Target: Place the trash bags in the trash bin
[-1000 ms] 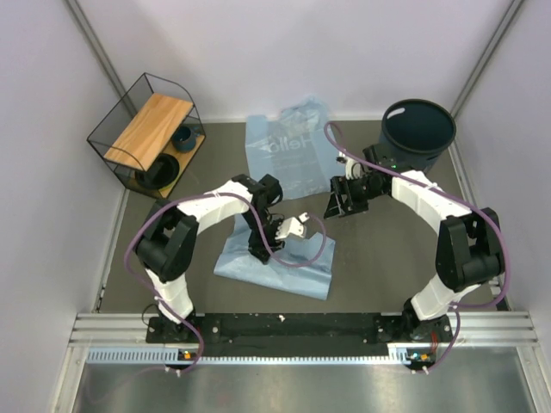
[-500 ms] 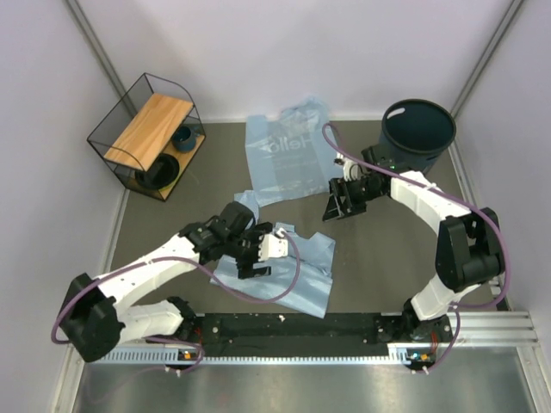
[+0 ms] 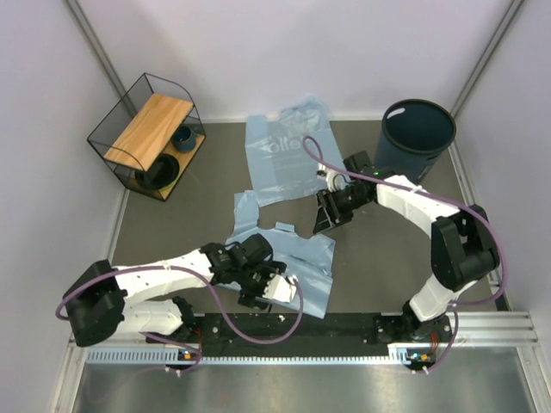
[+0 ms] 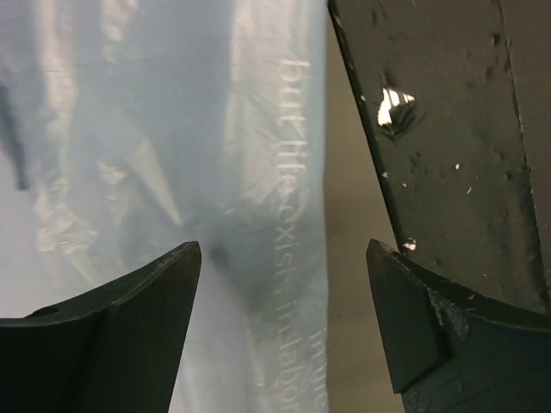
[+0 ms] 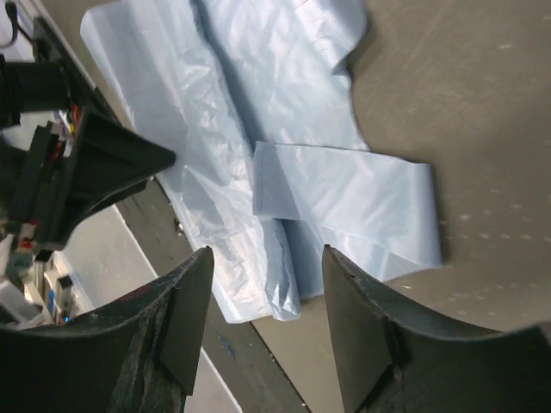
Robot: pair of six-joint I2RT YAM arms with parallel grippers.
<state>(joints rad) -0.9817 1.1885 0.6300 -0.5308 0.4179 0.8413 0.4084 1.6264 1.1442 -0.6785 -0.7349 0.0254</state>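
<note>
Two light-blue trash bags lie flat on the table. One trash bag (image 3: 284, 157) is at the back centre. The other trash bag (image 3: 293, 258) (image 4: 164, 129) (image 5: 258, 138) is spread near the front edge. My left gripper (image 3: 277, 291) (image 4: 280, 323) hovers low over the near bag's front edge, open, with nothing between its fingers (image 4: 120, 335). Just past the same bag's far right corner, my right gripper (image 3: 325, 215) (image 5: 267, 331) stands open and looks down at it. The dark blue-grey trash bin (image 3: 418, 131) stands upright at the back right.
A black wire basket (image 3: 145, 136) with a wooden shelf and dark bowls sits at the back left. The black base rail (image 3: 344, 325) (image 4: 448, 129) runs along the near edge beside the left gripper. Walls close in on both sides.
My left arm has swung from the table's middle down to the near bag's front edge and its jaws have opened. My right gripper has moved left toward that bag, jaws slightly narrower.
</note>
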